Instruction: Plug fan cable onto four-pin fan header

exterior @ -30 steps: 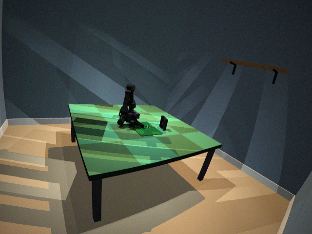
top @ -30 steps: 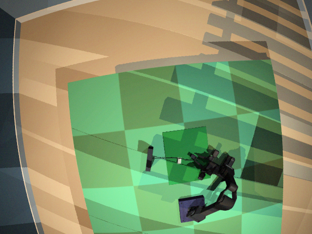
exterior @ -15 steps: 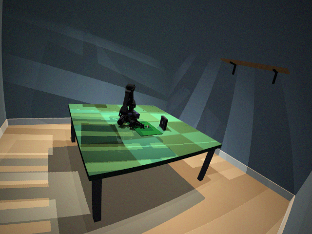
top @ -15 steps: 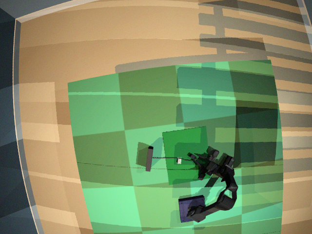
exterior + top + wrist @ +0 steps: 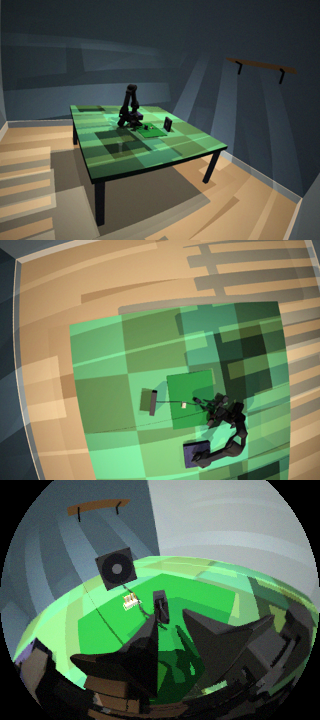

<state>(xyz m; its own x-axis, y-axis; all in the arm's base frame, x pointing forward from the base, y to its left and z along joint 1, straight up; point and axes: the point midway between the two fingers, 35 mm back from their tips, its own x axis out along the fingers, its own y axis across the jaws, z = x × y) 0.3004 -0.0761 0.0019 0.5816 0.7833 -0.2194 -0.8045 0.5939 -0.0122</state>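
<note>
The white four-pin header (image 5: 183, 405) (image 5: 151, 127) (image 5: 131, 601) stands on the green board (image 5: 188, 383) (image 5: 155, 133) (image 5: 97, 622), its pins showing bare. The black plug (image 5: 196, 399) (image 5: 146, 127) (image 5: 160, 605) is over the board, apart from the header, on its side away from the fan. Whether it rests on the board is hard to tell. The thin cable (image 5: 169, 401) runs from the plug past the header to the upright black fan (image 5: 153, 403) (image 5: 168, 124) (image 5: 116, 569). My gripper (image 5: 200, 402) (image 5: 169, 615) is partly open, its fingertips right by the plug, the left one close to it.
The arm's purple base plate (image 5: 188, 450) (image 5: 139, 115) is on the green table (image 5: 103, 405) (image 5: 180, 152), near the board. A brown wall shelf (image 5: 261, 65) (image 5: 100, 505) hangs far beyond the table. Patchy shadows fall across the table and board.
</note>
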